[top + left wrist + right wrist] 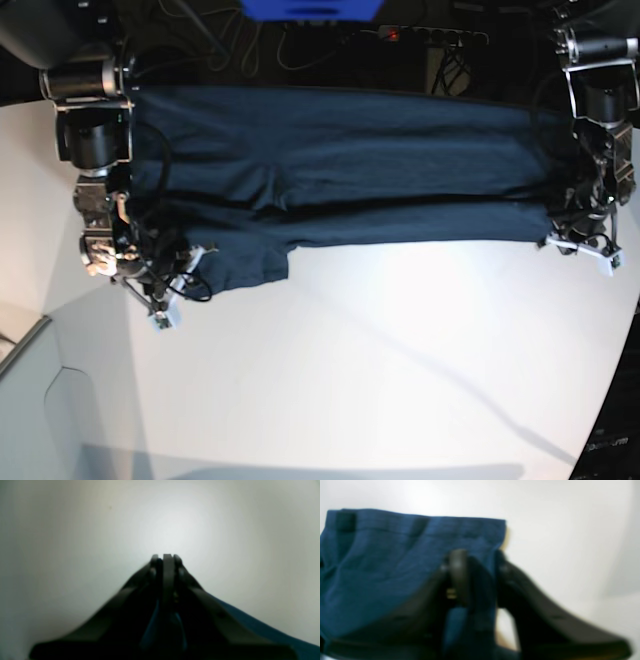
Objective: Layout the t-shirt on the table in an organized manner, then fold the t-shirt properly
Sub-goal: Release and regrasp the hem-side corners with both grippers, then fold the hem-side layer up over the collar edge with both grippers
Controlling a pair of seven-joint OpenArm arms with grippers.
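T-shirt: your navy t-shirt (340, 170) lies along the far side of the table (400, 360), stretched as a wide band from the left arm's side across to the right arm's side. A lengthwise crease runs through its middle, and a sleeve flap hangs toward you at the base view's left, near the right arm.

Table: you see plain white tabletop, bare across the whole near half, with a curved edge at the lower right of the base view.

Left gripper: your left gripper (167, 558) sits at the base view's right end of the shirt. In its wrist view the jaws are drawn together, with slivers of blue cloth showing low between the fingers. You cannot tell whether that cloth is actually pinched.

Right gripper: your right gripper (477, 562) is at the base view's left end, over the sleeve corner. Its wrist view is blurred; the two fingers (457, 575) stand a little apart with navy cloth running between them, so you cannot tell if the grip is made.
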